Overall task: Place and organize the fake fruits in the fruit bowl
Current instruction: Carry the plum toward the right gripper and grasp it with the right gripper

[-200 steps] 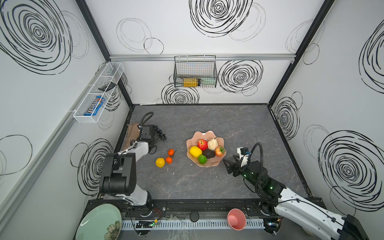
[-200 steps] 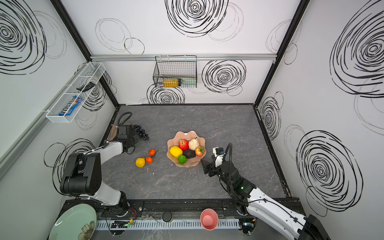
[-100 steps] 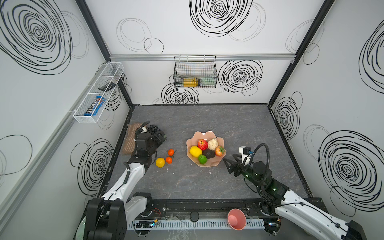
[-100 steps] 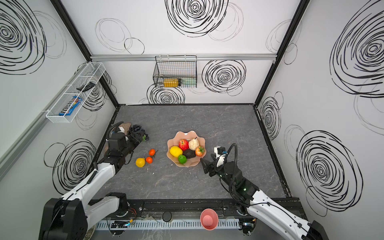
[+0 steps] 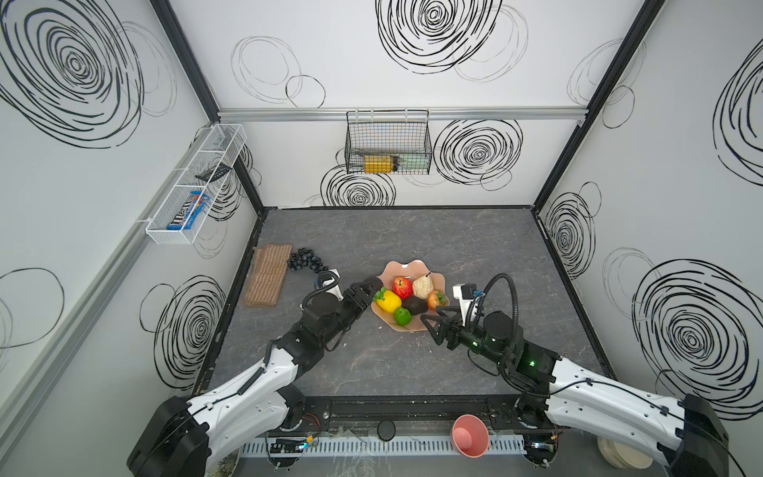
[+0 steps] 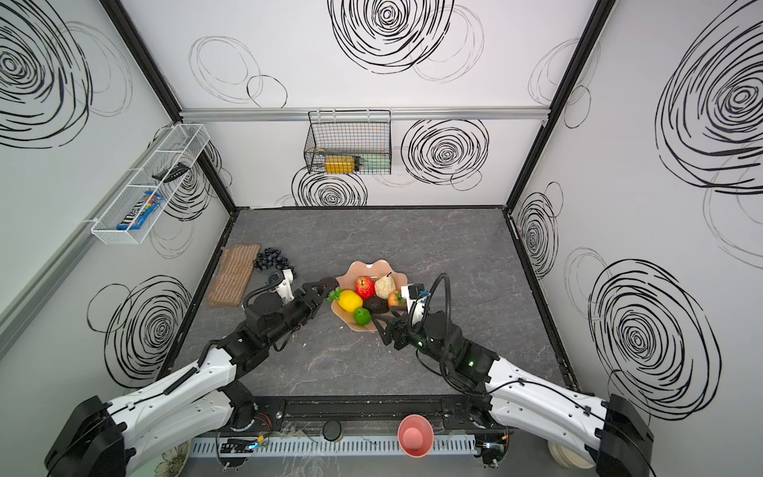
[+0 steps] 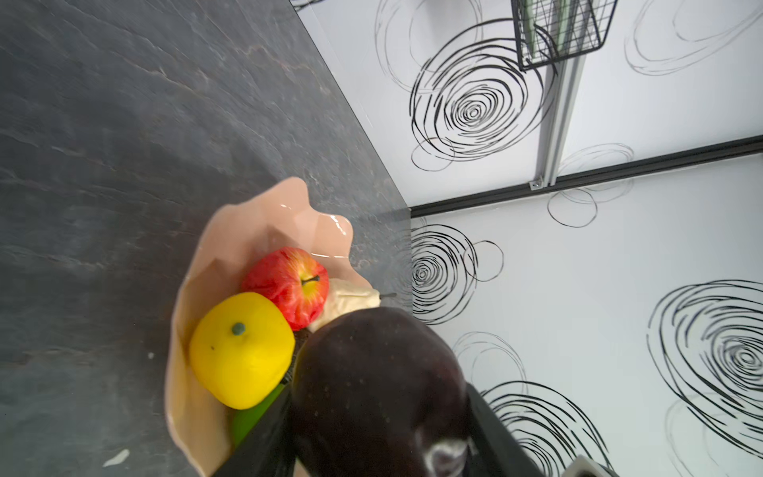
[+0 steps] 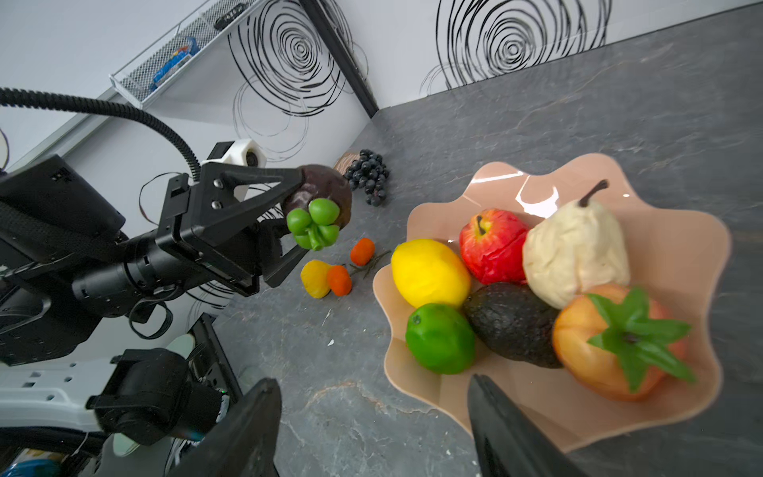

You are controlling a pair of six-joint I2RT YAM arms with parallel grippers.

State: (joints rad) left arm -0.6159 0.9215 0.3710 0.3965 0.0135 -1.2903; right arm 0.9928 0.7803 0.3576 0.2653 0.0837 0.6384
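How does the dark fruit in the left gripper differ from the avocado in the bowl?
The dark fruit is clamped in the left gripper, up off the table; the avocado lies in the fruit bowl. The dark fruit is round with a green lobed cap; the avocado is elongated and capless. Both are dark-skinned.

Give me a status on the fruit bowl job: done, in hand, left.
Done: lemon, apple, pear, avocado, lime and a leafy orange fruit lie in the fruit bowl. In hand: the left pincer holds a dark purple fruit by the bowl's rim. Left: the grape bunch, a small yellow fruit and two small oranges lie on the table.
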